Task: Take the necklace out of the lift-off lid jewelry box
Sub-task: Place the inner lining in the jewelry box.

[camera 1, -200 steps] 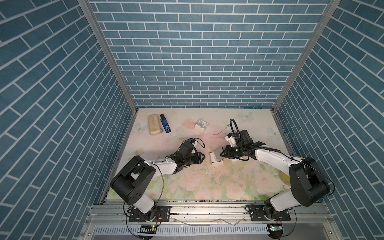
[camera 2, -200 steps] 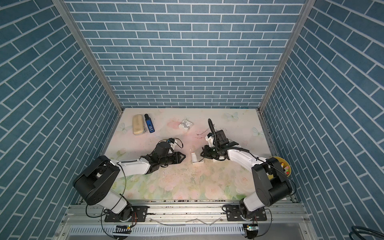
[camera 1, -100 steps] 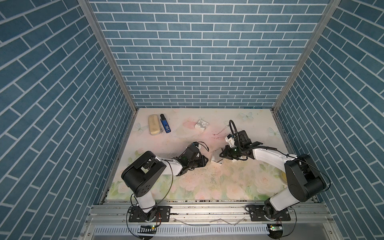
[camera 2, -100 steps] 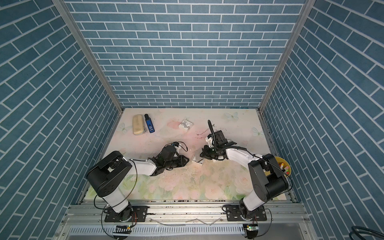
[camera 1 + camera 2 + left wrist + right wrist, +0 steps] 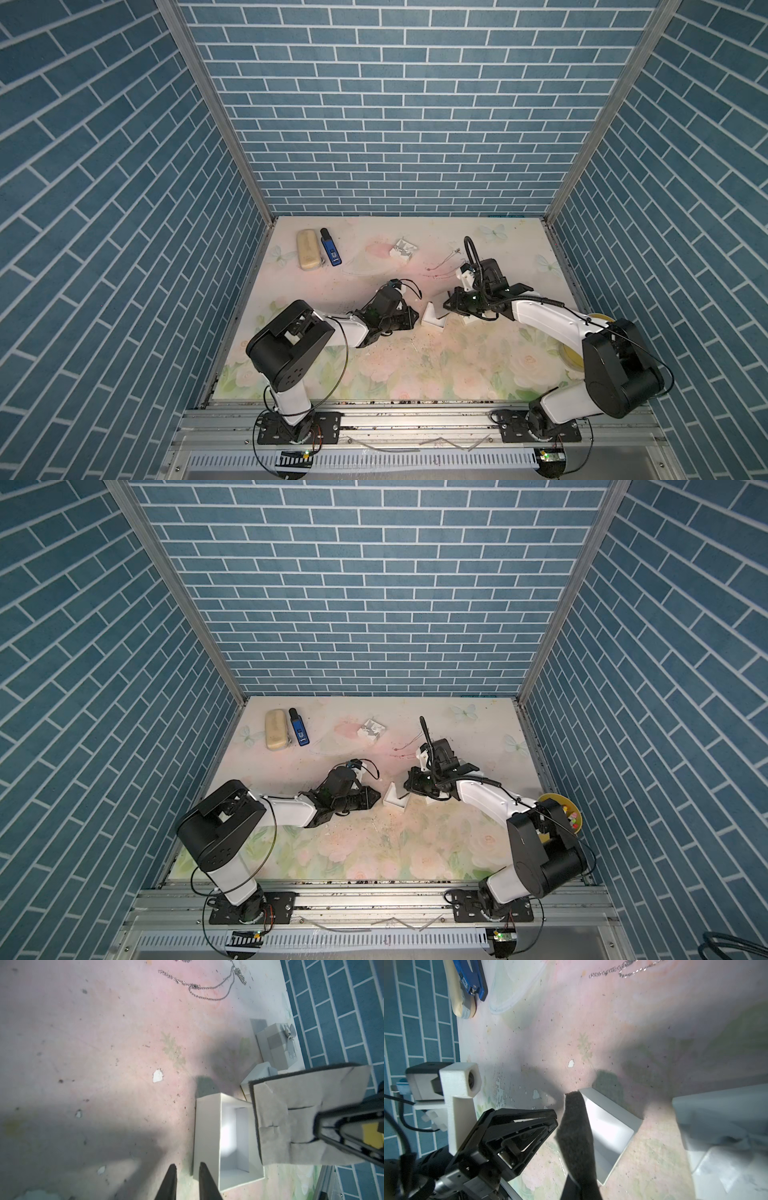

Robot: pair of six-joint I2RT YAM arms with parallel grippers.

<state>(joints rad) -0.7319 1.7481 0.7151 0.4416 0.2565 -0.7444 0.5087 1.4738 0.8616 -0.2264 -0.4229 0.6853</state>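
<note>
One silver chain necklace (image 5: 194,986) lies on the floral table (image 5: 374,365), seen from above at 12 o'clock from one open white cardboard box (image 5: 207,1136). Your right gripper (image 5: 321,1126) is clamped on a grey felt insert (image 5: 291,1115). Your left gripper (image 5: 188,1169) has its fingers narrowly apart at the box wall. The label on the blue device (image 5: 331,248) is too small to read.

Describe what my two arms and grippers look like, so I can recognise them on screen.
The left arm and right arm match: white link shells, bulky black joint housings, thin black cables looping alongside. The left gripper and right gripper are black, with triangular open-frame fingers tapering to narrow tips. A white printed bracket carries the left wrist camera.
</note>
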